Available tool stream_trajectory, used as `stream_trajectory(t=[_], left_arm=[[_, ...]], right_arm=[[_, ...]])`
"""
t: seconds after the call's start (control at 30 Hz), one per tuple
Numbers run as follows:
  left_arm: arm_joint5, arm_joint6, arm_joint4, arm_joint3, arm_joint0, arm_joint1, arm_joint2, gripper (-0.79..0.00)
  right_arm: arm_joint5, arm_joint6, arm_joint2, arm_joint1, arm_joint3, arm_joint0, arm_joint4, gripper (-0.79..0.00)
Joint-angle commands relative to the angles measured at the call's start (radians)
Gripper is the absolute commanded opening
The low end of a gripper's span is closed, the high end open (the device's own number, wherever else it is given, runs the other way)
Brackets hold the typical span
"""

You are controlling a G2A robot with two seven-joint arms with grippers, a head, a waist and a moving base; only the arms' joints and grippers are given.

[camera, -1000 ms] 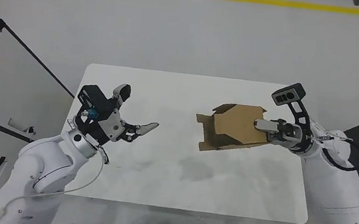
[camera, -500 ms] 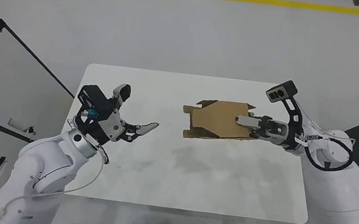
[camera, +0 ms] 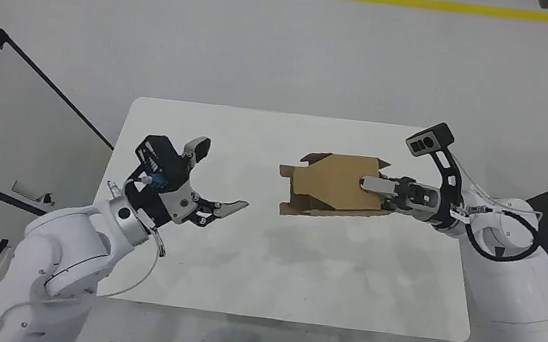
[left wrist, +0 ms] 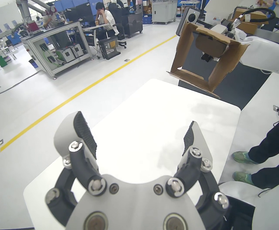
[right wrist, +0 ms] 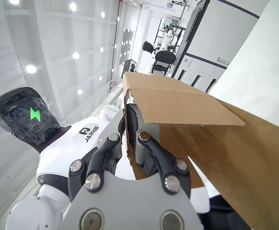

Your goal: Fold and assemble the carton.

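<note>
The carton (camera: 333, 182) hangs just above the desk (camera: 342, 289), a little right of its middle. It is opened into a square tube whose open mouth faces the other arm. The right tool (right wrist: 130, 124) is closed tight on one cardboard wall at the far end, with a pad on each side of the sheet. The left tool (left wrist: 135, 120) has its jaws spread wide with nothing between them. It sits over the left part of the desk, aimed at the carton's mouth and well apart from it. The step in hand looks like presenting the tube so the free arm can work its near flaps. To do that well, the right pinch should hold firm without creasing the wall (thin board buckles easily). The left tool should meet a flap near its fold line, pushing squarely across it rather than poking into the mouth.
</note>
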Motion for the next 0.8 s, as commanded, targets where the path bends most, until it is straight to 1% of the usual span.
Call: stream_trajectory(t=[0.0, 0.2, 0.27, 0.33, 0.47, 0.53, 0.77], left_arm=[[-0.019, 0.020, 0.016, 0.002, -0.005, 0.002, -0.015, -0.785], [-0.019, 0.020, 0.016, 0.002, -0.005, 0.002, -0.015, -0.785], [-0.008, -0.019, 0.049, -0.013, -0.011, 0.004, -0.007, -0.785], [-0.013, -0.035, 0.023, -0.019, -0.025, 0.004, 0.023, -0.785], [-0.008, -0.082, -0.011, -0.019, -0.086, 0.006, 0.074, -0.785], [-0.011, -0.059, -0.006, -0.019, -0.120, 0.006, 0.087, -0.785], [-0.017, -0.059, -0.002, -0.019, -0.127, 0.007, 0.100, -0.785]], right_arm=[[0.000, 0.000, 0.000, 0.000, 0.000, 0.000, 0.000, -0.785], [0.000, 0.000, 0.000, 0.000, 0.000, 0.000, 0.000, -0.785], [0.000, 0.000, 0.000, 0.000, 0.000, 0.000, 0.000, -0.785], [0.000, 0.000, 0.000, 0.000, 0.000, 0.000, 0.000, -0.785], [0.000, 0.000, 0.000, 0.000, 0.000, 0.000, 0.000, -0.785], [0.000, 0.000, 0.000, 0.000, 0.000, 0.000, 0.000, -0.785], [0.002, -0.013, -0.002, -0.001, -0.003, -0.002, -0.004, -0.785]])
